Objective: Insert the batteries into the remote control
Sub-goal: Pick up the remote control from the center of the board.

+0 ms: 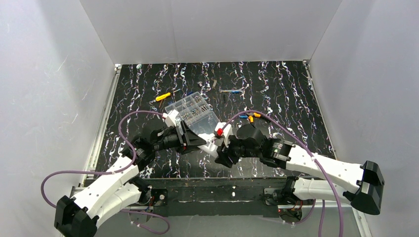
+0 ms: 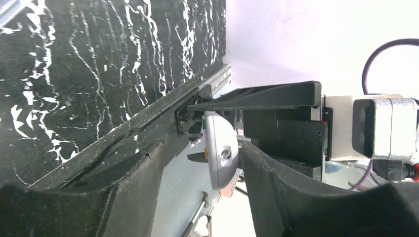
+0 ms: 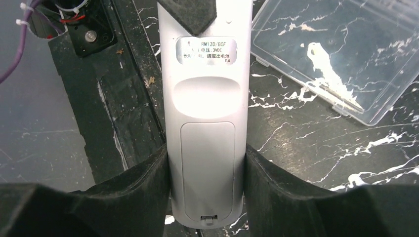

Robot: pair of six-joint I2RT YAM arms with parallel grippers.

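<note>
The table was black with white marbled veining, and aluminium rails ran along its left and right edges. A clear compartment box sat near its centre, its lid thrown open and lying flat on the surface on the near side. Just beyond the box lay a yellow-handled screwdriver. A blue-handled tool lay farther right, and a few small metal parts were scattered between the two. Right of the box, orange-handled pliers rested with a small blue piece just beside them, too small to identify
</note>
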